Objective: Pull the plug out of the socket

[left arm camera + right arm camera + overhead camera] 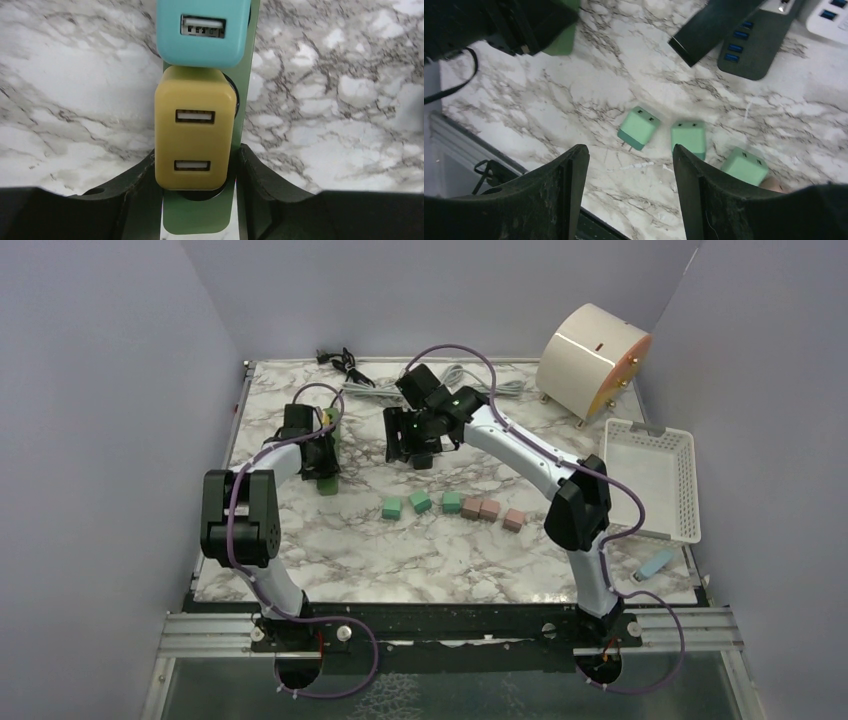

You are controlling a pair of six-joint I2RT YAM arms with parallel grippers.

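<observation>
A yellow plug with two USB ports sits in the green power strip, with a teal plug in the socket beyond it. My left gripper is closed on the green strip, its jaws straddling the near end of the yellow plug. The left finger touches the plug's side. The right finger touches the green strip's side. In the top view the left gripper covers the green strip. My right gripper is open and empty, held above the table.
Three green plugs and three pink ones lie loose in a row mid-table. A black power strip and white strip lie behind. A white basket and a beige drum stand at right.
</observation>
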